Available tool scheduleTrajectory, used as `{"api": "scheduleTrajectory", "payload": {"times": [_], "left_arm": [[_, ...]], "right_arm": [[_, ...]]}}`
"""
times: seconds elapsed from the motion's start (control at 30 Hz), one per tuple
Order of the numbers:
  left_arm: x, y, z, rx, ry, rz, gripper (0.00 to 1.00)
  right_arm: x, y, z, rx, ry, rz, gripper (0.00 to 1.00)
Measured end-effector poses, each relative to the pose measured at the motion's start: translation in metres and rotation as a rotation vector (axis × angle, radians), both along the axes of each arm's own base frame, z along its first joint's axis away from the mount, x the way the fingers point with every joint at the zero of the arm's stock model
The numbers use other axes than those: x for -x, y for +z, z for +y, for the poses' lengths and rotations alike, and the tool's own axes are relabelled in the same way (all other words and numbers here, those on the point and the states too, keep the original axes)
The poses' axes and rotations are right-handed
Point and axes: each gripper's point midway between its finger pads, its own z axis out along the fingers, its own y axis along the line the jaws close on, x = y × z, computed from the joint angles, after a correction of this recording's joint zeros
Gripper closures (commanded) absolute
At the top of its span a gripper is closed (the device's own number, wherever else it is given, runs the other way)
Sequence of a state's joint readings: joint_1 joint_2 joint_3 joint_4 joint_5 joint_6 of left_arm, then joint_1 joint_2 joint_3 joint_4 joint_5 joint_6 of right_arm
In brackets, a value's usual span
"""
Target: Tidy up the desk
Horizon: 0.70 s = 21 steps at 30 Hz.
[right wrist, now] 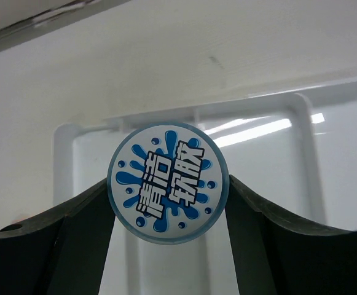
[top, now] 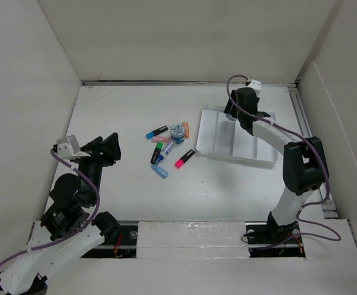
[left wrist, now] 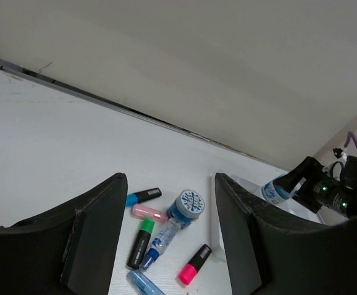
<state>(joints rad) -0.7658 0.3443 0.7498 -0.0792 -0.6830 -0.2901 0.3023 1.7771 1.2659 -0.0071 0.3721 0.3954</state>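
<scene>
The right gripper point(right wrist: 168, 190) clamps a small round jar point(right wrist: 168, 181) across its sides, jaws wide, above the tray point(top: 246, 161) toward the far right corner of the desk point(top: 135, 196). The jar looks light, rigid and smooth, so it is best gripped across its diameter. The left gripper point(left wrist: 169, 181) hangs partly open and empty near the left edge.

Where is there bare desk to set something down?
Bare: far-left desk between left gripper and back wall; near strip between marker cluster and arm bases. Crowded: centre, cluster up to the tray.
</scene>
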Motion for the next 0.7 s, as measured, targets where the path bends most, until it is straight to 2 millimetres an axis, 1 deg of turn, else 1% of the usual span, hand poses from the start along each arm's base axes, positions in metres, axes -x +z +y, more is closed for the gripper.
{"api": "scheduleTrajectory", "payload": {"times": [0.03,0.1,0.2,0.27,0.3,0.37,0.57,0.7], "left_arm": [[0.0,0.0,0.0,0.0,-0.001,0.0,0.45],[0.0,0.0,-0.002,-0.003,-0.006,0.001,0.45],[-0.002,-0.002,-0.004,-0.01,-0.015,0.006,0.45],[-0.002,-0.002,-0.006,-0.013,-0.018,0.008,0.45],[-0.002,-0.002,-0.006,-0.014,-0.02,0.009,0.45],[-0.003,-0.003,-0.007,-0.015,-0.021,0.01,0.45],[-0.003,-0.003,-0.007,-0.017,-0.02,0.011,0.45],[-0.003,-0.003,-0.007,-0.017,-0.02,0.011,0.45]], "right_arm": [[-0.002,0.0,-0.015,-0.008,-0.039,0.0,0.49],[-0.003,0.0,-0.053,-0.026,-0.128,-0.001,0.49],[0.0,0.001,-0.115,-0.046,-0.272,-0.01,0.49],[0.005,-0.002,-0.147,-0.051,-0.349,-0.009,0.49],[0.006,-0.004,-0.157,-0.055,-0.376,-0.006,0.49],[0.01,-0.008,-0.166,-0.064,-0.404,0.001,0.48],[0.01,-0.015,-0.163,-0.09,-0.414,0.014,0.48],[0.01,-0.028,-0.168,-0.092,-0.429,0.039,0.46]]}}
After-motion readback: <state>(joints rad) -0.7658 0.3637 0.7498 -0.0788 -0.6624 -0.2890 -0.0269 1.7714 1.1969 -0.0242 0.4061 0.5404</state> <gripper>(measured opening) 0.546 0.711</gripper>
